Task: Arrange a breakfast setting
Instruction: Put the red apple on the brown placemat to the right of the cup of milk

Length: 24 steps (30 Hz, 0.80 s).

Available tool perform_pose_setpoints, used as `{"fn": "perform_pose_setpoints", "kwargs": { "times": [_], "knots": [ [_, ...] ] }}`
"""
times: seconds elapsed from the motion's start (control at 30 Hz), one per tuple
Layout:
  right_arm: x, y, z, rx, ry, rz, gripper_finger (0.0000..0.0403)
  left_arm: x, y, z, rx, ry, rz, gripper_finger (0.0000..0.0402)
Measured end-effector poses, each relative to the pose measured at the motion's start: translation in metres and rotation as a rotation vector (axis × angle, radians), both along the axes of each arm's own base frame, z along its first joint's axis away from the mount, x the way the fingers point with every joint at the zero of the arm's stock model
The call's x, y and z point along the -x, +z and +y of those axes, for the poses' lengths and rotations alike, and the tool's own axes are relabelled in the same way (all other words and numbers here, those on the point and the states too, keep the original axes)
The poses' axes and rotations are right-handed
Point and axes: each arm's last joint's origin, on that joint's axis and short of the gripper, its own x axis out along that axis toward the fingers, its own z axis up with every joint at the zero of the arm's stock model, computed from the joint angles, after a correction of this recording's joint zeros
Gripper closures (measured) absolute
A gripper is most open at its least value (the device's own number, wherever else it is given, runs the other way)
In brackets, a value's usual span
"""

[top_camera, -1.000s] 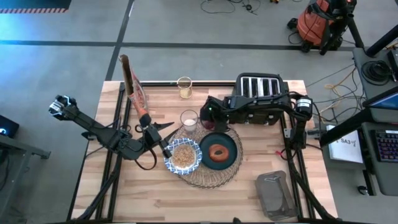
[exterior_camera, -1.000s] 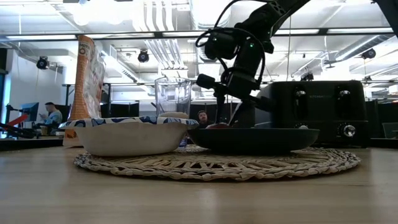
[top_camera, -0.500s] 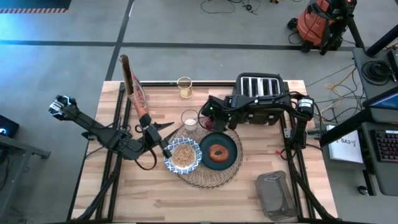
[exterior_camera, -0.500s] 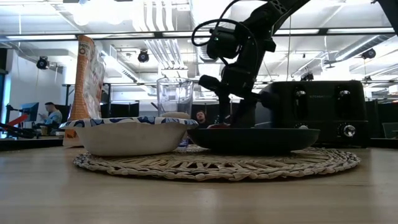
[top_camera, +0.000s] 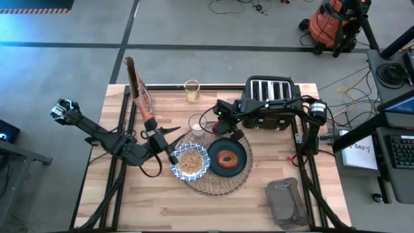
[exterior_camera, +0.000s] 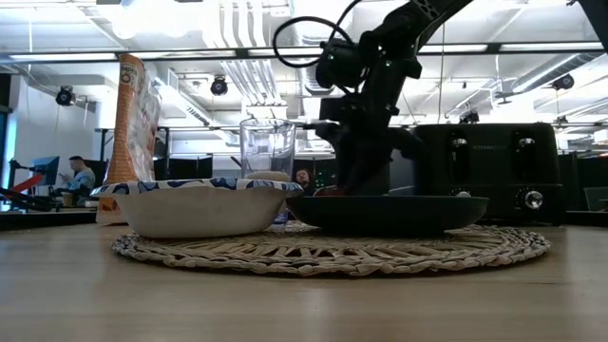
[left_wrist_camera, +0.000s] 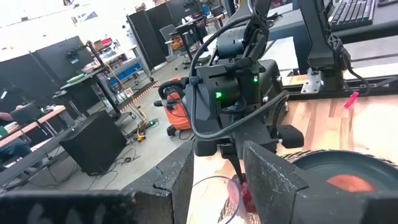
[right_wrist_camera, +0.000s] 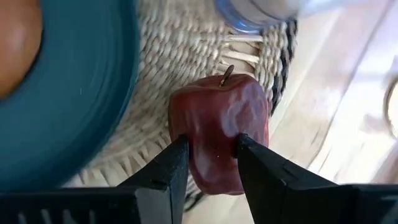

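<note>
A round woven placemat (top_camera: pixel 218 181) carries a dark teal plate (top_camera: pixel 238 150) with a browned bagel (top_camera: pixel 226 158), and a patterned bowl (top_camera: pixel 189 162) of cereal. A clear glass (top_camera: pixel 196 123) stands at the mat's far left edge. My right gripper (top_camera: pixel 217 131) is open over a small red fruit (right_wrist_camera: pixel 219 134) at the mat's edge, between the glass and the plate. My left gripper (top_camera: pixel 171 144) waits left of the bowl, pointing level toward the glass, fingers open with nothing between them. My right gripper points its two open fingers at the red fruit. They slant down at it from the toaster's side. The stem (right_wrist_camera: pixel 226 74) points away from the wrist. The plate's rim (exterior_camera: pixel 380 201) hides whether the fruit touches the mat.
A black four-slot toaster (top_camera: pixel 268 90) stands behind the right arm. A tall cereal bag (top_camera: pixel 136 81) and a second small glass (top_camera: pixel 191 90) stand at the far edge. A grey flat object (top_camera: pixel 286 202) lies at the near right corner.
My right gripper has rolled about its own pointing line while staying in place over the mat's edge. Its fingers stay open over the fruit.
</note>
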Motion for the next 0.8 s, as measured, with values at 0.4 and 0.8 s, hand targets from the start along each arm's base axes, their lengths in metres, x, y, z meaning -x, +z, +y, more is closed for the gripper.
{"fn": "perform_pose_setpoints", "kwargs": {
  "times": [0.4,0.8],
  "knots": [
    [-0.008,0.030,0.005,-0.248,-0.228,-0.114,0.0289,0.003,0.004,0.002,0.008,0.001,-0.014,0.0278],
    [-0.007,0.029,0.002,-0.302,-0.314,-0.108,0.0293,0.004,0.000,0.002,-0.006,0.002,0.020,0.0278]
  ]
}}
